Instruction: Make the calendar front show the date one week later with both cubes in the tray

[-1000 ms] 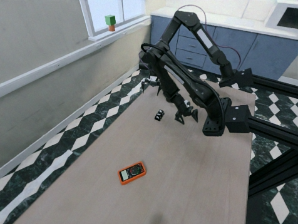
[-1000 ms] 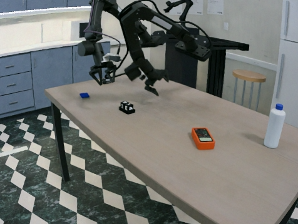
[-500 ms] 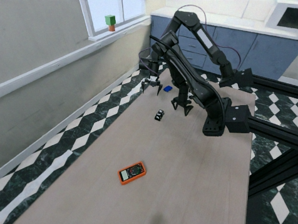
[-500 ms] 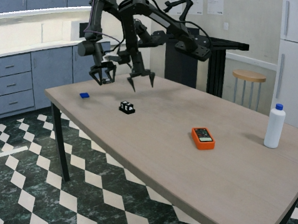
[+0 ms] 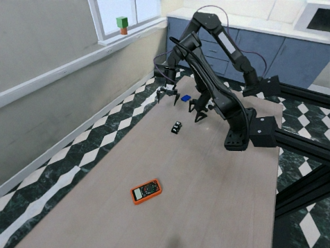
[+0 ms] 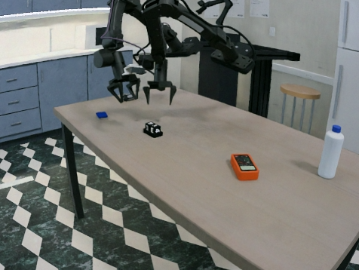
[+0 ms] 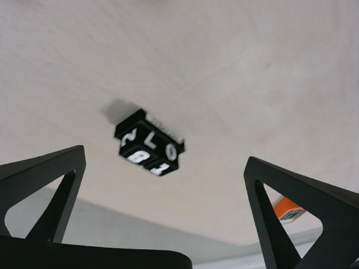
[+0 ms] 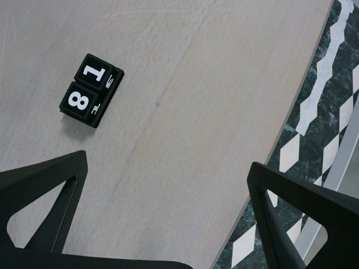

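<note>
Left gripper [image 5: 193,116] [image 6: 159,103] [image 7: 166,153]: fingers spread wide, nothing between them, above the table [image 5: 208,180] [image 6: 211,136] [image 7: 232,95] [image 8: 173,116]. Right gripper [image 5: 167,103] [image 6: 127,100] [image 8: 169,158]: also spread, holding nothing, also above the table.

Calendar [image 5: 176,127] [image 6: 152,129] [image 7: 138,156] [image 8: 78,100] is on the table, about 8 o'clock from left gripper in top view, between 10 and 11 o'clock from right gripper's fingertip gap in right wrist view. Both cubes sit side by side in the black tray [image 7: 129,123] [image 8: 111,95]. Top faces: 8 and 1. Side toward right wrist camera: a 1 under the 8; digit under the 1 hard to read. Left wrist view, opposite side: 0 on one cube, what looks like an inverted 7 on the other; pale tray lettering there, too blurred to read.

Blue flat item [image 5: 186,98] [image 6: 102,115]: 1 o'clock from calendar, top view. Orange multimeter [image 5: 146,191] [image 6: 244,167] [image 7: 289,211]: 7 o'clock from calendar, top view. White bottle [image 6: 331,154], blue cap, upright, roughly 3 o'clock from multimeter, exterior view.
</note>
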Controlling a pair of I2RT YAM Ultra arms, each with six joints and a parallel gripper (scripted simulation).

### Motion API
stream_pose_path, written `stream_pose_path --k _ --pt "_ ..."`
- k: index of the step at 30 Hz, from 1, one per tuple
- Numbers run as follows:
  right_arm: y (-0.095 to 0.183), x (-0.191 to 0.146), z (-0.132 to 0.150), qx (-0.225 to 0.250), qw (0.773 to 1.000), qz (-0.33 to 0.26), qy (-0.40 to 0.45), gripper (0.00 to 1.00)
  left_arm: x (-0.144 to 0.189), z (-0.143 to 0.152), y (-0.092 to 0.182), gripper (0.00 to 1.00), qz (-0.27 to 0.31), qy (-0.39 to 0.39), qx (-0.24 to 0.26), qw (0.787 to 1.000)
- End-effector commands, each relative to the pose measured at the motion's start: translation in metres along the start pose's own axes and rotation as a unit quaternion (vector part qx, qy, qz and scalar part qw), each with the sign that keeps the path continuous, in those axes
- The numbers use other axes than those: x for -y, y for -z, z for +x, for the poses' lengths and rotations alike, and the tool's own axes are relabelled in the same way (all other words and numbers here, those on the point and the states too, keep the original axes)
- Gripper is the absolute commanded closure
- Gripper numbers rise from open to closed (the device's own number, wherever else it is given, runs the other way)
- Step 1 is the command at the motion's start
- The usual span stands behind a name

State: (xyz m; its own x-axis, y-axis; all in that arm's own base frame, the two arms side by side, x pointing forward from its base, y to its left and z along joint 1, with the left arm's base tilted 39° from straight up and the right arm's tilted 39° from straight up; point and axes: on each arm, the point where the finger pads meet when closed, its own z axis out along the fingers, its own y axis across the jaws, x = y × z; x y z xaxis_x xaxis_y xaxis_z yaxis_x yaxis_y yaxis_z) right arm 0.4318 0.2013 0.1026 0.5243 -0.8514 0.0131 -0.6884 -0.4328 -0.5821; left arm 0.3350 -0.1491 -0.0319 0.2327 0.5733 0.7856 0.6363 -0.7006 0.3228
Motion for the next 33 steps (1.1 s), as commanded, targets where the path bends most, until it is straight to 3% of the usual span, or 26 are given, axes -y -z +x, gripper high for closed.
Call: stream_pose_path --k 1,13,20,24,26,28,33 --pt "0.005 0.008 -0.005 0.007 1.0 0.011 0.003 0.0 -0.015 0.001 0.011 0.0 -0.043 -0.04 -0.034 0.998" --pt "0.005 0.008 -0.007 0.011 1.0 0.013 -0.002 0.0 -0.017 -0.002 0.015 0.0 -0.048 -0.052 -0.038 0.997" --pt "0.023 0.01 -0.002 0.041 0.993 0.033 -0.101 0.0 -0.017 -0.002 0.015 0.0 -0.048 -0.052 -0.038 0.997" --pt "0.038 0.005 0.005 0.078 0.971 0.039 -0.223 0.0 -0.013 0.005 0.009 0.44 -0.038 -0.034 -0.047 0.998" --pt "0.047 0.0 0.011 0.092 0.955 0.041 -0.28 0.0 -0.008 0.01 0.0 0.44 -0.024 -0.02 -0.052 0.998" --pt "0.047 0.0 0.011 0.092 0.955 0.041 -0.28 0.0 -0.008 0.01 0.0 0.44 -0.024 -0.02 -0.052 0.998" --pt "0.071 -0.013 0.025 0.133 0.896 0.044 -0.422 0.0 0.013 0.021 -0.021 0.44 0.008 0.009 -0.071 0.997"
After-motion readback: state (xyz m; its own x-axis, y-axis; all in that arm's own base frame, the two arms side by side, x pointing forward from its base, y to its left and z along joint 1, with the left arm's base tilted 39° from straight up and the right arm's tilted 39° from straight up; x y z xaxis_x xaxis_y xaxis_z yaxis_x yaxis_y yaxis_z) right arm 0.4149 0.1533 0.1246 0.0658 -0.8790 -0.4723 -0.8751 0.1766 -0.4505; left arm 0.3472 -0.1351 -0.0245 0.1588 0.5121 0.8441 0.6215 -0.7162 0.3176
